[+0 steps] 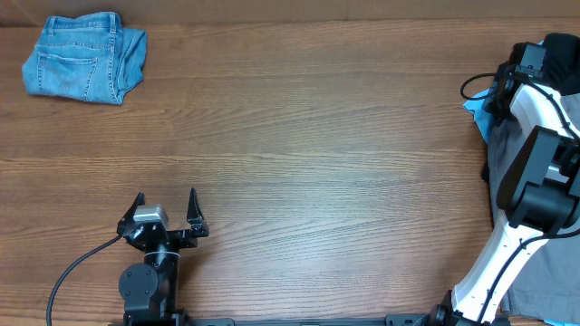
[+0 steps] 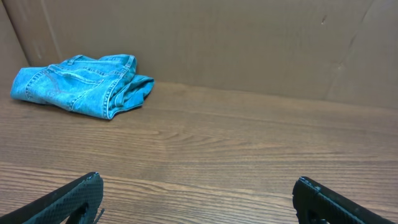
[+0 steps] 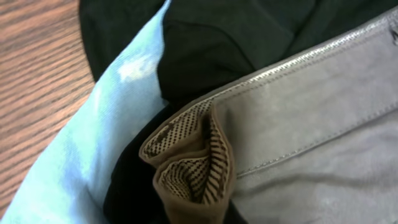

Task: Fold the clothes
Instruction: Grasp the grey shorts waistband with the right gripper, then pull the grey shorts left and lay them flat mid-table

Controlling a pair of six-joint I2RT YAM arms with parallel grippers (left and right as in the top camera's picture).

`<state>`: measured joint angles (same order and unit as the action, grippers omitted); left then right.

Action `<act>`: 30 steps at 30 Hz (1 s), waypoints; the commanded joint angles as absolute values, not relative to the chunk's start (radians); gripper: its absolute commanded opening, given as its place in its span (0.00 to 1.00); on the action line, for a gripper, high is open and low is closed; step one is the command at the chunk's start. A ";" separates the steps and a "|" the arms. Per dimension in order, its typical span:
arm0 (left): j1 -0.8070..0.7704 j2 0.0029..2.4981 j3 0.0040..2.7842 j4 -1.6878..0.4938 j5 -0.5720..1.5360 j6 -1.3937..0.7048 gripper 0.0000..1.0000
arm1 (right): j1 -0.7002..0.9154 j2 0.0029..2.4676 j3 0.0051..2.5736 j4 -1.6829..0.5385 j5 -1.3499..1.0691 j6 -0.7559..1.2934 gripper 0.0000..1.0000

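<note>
Waistband (image 3: pixel 311 106) looked the best place to pinch: grey shorts (image 3: pixel 336 186) lay at three o'clock against black piece (image 3: pixel 236 37) and light-blue piece (image 3: pixel 118 106), beneath the right gripper (image 1: pixel 494 98), jaws nearly closed; the left gripper (image 1: pixel 165 196) sat spread, empty, at seven o'clock; denim piece (image 1: pixel 83 58) folded at ten

Overhead looks straight down; left wrist low, shares denim (image 1: pixel 83 57); right wrist close-up.

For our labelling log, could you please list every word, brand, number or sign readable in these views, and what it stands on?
None: no readable text appears in any view. The denim piece shows only stitching and a pocket. The grey garment shows only a dotted lining inside its waistband.
</note>
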<state>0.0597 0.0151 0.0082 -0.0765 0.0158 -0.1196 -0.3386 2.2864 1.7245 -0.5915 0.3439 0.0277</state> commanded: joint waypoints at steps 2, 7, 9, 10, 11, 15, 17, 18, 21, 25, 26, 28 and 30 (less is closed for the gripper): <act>0.065 0.005 0.005 -0.077 0.025 -0.101 1.00 | -0.342 2.285 1.750 -0.585 0.323 0.030 0.04; 0.065 0.005 0.005 -0.077 0.025 -0.101 1.00 | -0.342 2.257 1.750 -0.588 0.324 0.053 0.04; 0.065 0.005 0.005 -0.077 0.025 -0.101 1.00 | -0.342 2.233 1.750 -0.584 0.324 0.084 0.04; 0.065 0.005 0.005 -0.077 0.025 -0.101 1.00 | -0.342 2.217 1.750 -0.583 0.322 0.084 0.04; 0.065 0.005 0.005 -0.077 0.025 -0.101 1.00 | -0.342 2.206 1.750 -0.583 0.324 0.083 0.04; 0.065 0.005 0.005 -0.077 0.025 -0.101 1.00 | -0.342 2.161 1.750 -0.585 0.324 0.083 0.04; 0.065 0.005 0.005 -0.077 0.025 -0.101 1.00 | -0.342 2.148 1.750 -0.590 0.324 0.083 0.04; 0.065 0.005 0.005 -0.077 0.025 -0.101 1.00 | -0.342 2.144 1.750 -0.592 0.323 0.083 0.04; 0.065 0.005 0.005 -0.077 0.025 -0.101 1.00 | -0.342 2.138 1.750 -0.605 0.323 0.083 0.04; 0.065 0.005 0.005 -0.077 0.025 -0.101 1.00 | -0.337 2.119 1.750 -0.624 0.324 0.083 0.04; 0.065 0.005 0.005 -0.077 0.025 -0.101 1.00 | -0.334 2.109 1.750 -0.624 0.324 0.083 0.04; 0.065 0.005 0.005 -0.077 0.025 -0.101 1.00 | -0.327 2.081 1.750 -0.622 0.324 0.083 0.04; 0.065 0.005 0.005 -0.077 0.025 -0.101 1.00 | -0.318 2.040 1.750 -0.619 0.323 0.084 0.04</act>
